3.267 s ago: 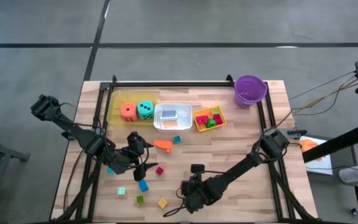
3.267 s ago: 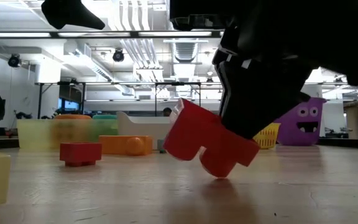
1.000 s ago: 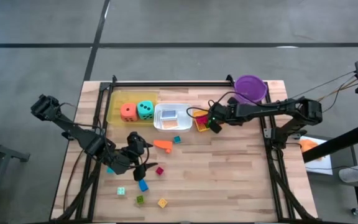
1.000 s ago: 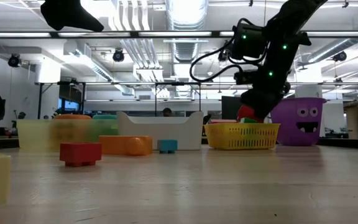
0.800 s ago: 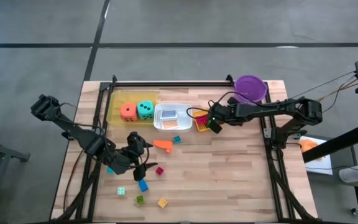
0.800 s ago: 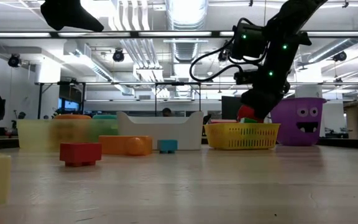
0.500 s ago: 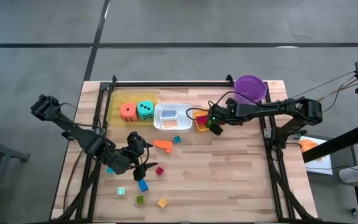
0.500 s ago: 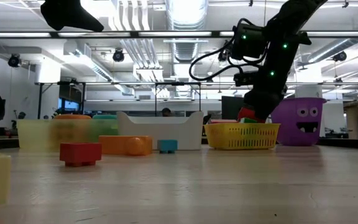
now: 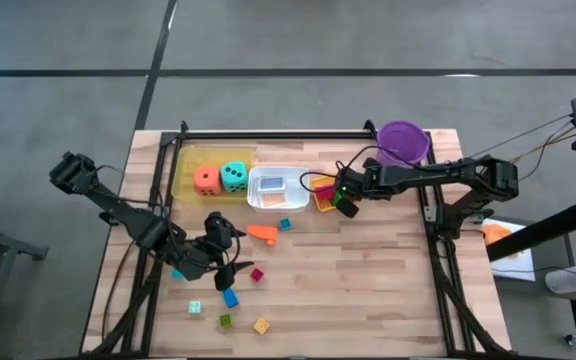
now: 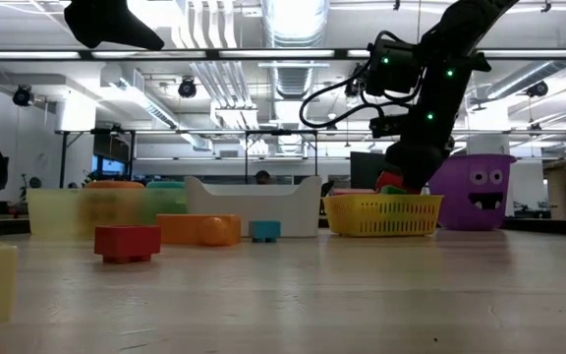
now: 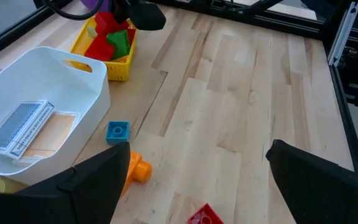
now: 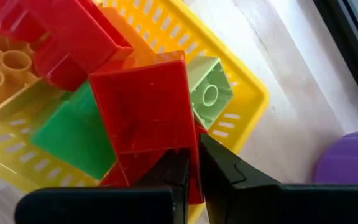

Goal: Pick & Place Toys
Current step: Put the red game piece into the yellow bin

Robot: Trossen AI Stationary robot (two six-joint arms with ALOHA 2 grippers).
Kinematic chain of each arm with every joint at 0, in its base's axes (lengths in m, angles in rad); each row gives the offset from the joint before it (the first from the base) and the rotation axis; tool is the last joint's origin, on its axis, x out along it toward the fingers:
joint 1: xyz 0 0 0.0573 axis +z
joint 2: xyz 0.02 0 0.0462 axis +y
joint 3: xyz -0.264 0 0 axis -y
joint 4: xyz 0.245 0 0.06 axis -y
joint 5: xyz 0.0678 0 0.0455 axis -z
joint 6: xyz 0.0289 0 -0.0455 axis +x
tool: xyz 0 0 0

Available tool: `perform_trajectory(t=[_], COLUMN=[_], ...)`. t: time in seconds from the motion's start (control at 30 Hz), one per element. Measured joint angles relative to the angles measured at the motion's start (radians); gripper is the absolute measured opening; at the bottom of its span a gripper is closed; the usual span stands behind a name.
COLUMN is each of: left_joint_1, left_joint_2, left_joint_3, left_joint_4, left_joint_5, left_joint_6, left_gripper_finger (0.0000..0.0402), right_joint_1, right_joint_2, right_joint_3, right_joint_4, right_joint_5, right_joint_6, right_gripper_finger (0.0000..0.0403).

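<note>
Right end effector (image 9: 340,196) hangs over the yellow basket (image 9: 325,204) at the counter (image 9: 388,280) far edge, fingers pinching a red block (image 12: 145,115) low among the sorted pieces, seemingly so it drops in with its kind. Left end effector (image 9: 230,262), fingers spread, waits above the loose blocks near the counter's front, well placed for a next pick.
</note>
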Motion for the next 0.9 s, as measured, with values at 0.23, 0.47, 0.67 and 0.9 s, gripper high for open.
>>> perform_trajectory(t=[0.23,0.47,0.67,0.9], left_joint_1=[0.0,0.0,0.0,0.0], left_joint_2=[0.0,0.0,0.0,0.0], left_joint_3=[0.0,0.0,0.0,0.0], left_joint_4=[0.0,0.0,-0.008,-0.012], left_joint_5=[0.0,0.0,0.0,0.0], left_joint_6=[-0.001,-0.002,-0.002,-0.003], left_gripper_finger=[0.0379,0.0379,0.0379,0.038], right_joint_1=[0.0,0.0,0.0,0.0], right_joint_2=[0.0,0.0,-0.002,-0.048], right_joint_3=[0.0,0.0,0.0,0.0], right_joint_4=[0.0,0.0,-0.001,-0.007], right_joint_5=[-0.007,-0.015,-0.025,-0.025], right_joint_6=[0.011,0.007,-0.008,-0.023], right_gripper_finger=[0.0018,0.0054,0.0137,0.0193])
